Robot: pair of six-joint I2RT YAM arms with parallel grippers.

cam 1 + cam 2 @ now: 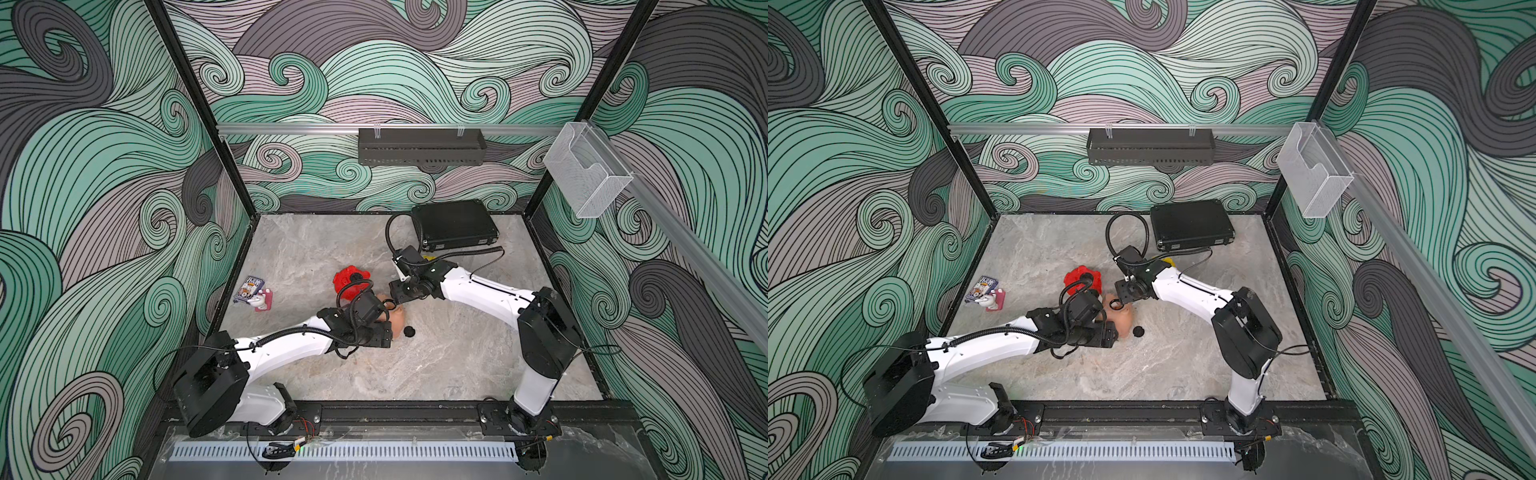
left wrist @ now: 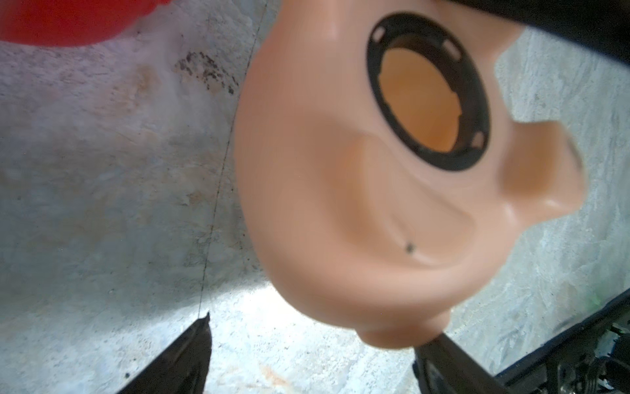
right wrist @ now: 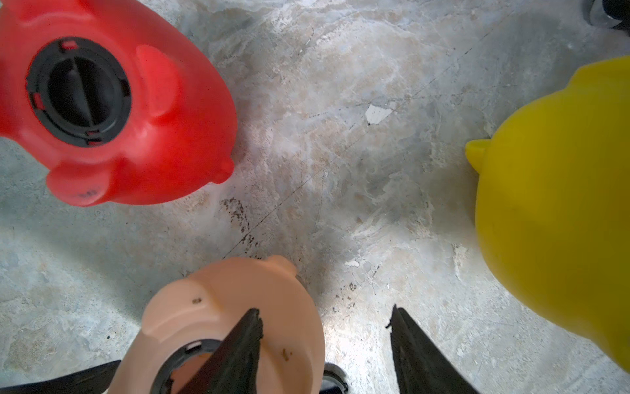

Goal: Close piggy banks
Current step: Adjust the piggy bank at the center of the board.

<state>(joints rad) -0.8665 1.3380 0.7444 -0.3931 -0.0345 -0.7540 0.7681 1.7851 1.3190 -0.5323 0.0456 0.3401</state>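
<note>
While the glossy peach-pink plastic piggy bank (image 2: 358,211) lies belly-up mid-bench, its round hole exposed for plugging, the left gripper (image 2: 313,354) straddles it with jaws apart and the right gripper (image 3: 324,317) hovers above, empty, jaws spread.

Even, diffuse overhead light fills both top views; the grey marbled stone tabletop (image 1: 436,365) carries only soft shadows, and frame lines stay straight near the edges. In the left wrist view the glossy peach-pink plastic pig (image 2: 341,204) is blurred, with faint glare streaks. Soft shadows pool beside the glossy red plastic pig (image 3: 163,136).
</note>
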